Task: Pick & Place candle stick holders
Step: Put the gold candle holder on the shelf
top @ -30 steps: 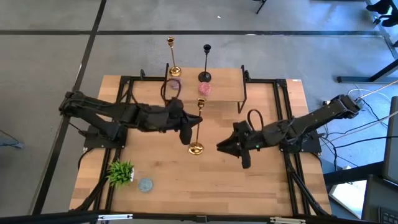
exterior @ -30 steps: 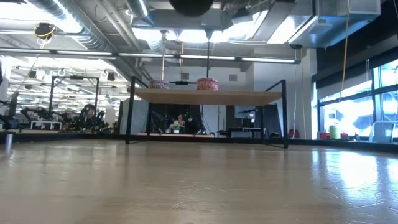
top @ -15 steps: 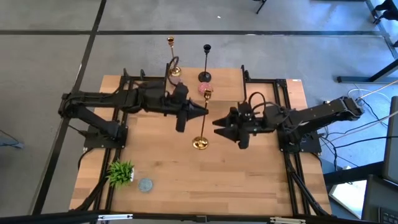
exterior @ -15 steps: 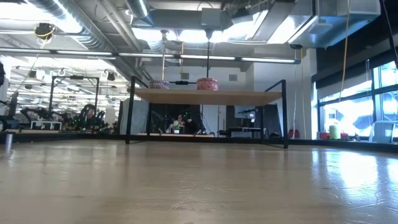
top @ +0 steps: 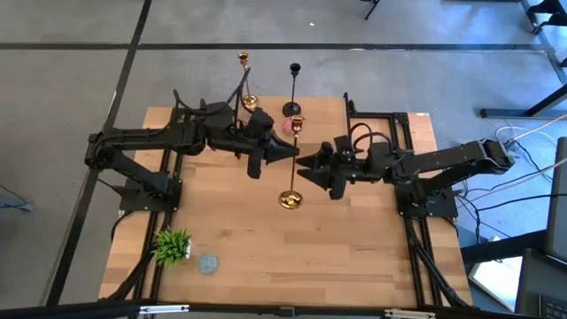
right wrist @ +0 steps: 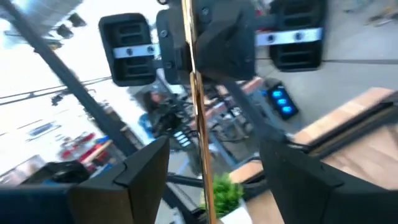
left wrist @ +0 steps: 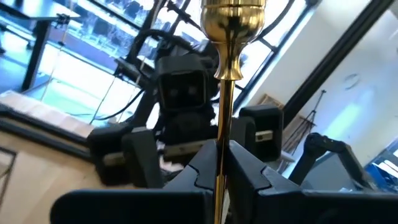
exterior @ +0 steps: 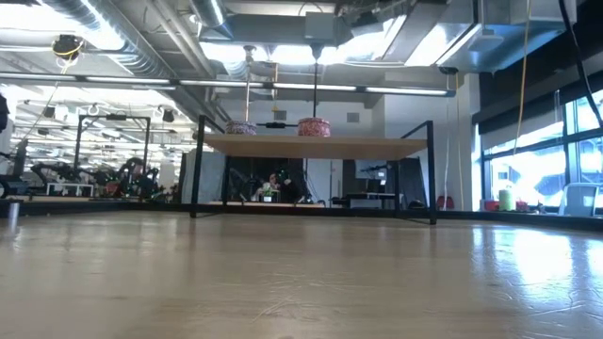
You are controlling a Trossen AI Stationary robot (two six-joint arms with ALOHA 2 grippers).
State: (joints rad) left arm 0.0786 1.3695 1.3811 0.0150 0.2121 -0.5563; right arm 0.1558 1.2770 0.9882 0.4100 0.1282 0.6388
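**Gold candlestick held upright between two arms above mid-table**

A gold candlestick (top: 291, 164) stood upright over the middle of the table (top: 266, 257), its round base above bare wood a little toward the far edge and its cup top level with the shelf. The left gripper (top: 289, 152) had its jaws closed tight on the thin stem, as the left wrist view showed, with the stem (left wrist: 222, 124) running up between the two dark fingers. The right gripper (top: 306, 168) faced it from the other side, jaws spread wide on either side of the stem without touching it; in the right wrist view the stem (right wrist: 198, 118) passed through the gap between them.

The other two candle stick holders, a second gold one (top: 247, 81) and a black one (top: 293, 89), stood on the raised wooden shelf (top: 323, 124) along the table's far edge, near each other toward its left half. The shelf's right half lay bare.

A small green plant (top: 173, 245) and a round greyish disc (top: 207, 263) sat near the table's near left corner. The near half of the table and its right side were open wood.
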